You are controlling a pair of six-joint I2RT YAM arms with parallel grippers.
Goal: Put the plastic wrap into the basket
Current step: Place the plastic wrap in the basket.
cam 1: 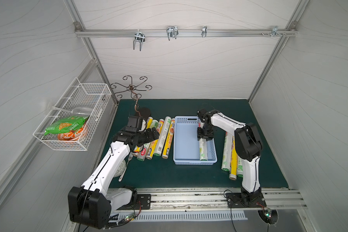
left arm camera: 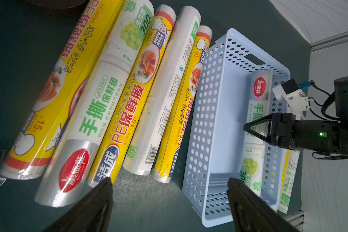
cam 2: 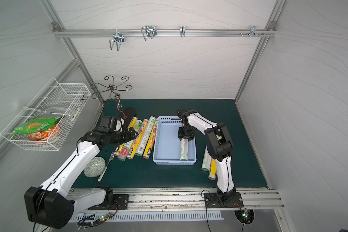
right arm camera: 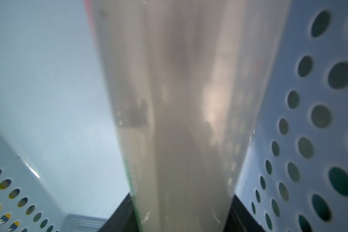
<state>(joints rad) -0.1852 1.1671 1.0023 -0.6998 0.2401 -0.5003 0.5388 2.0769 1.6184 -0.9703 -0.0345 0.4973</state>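
A: State of the right gripper (cam 1: 205,138)?
B: It sat low inside the light blue basket (cam 1: 184,140), centre-right of frame in both top views, jaws clamped on a white roll (cam 1: 203,151) with green print. That roll lay lengthwise along the basket's right wall.
A: And the left gripper (left arm camera: 170,179)?
B: Jaws wide, holding nothing, above the row of five rolls (cam 1: 161,136) just left of the basket.
A: Other wrap?
B: Three more rolls (cam 1: 228,158) lay on the green mat (cam 1: 169,174) right of the basket, partly hidden by the right arm.
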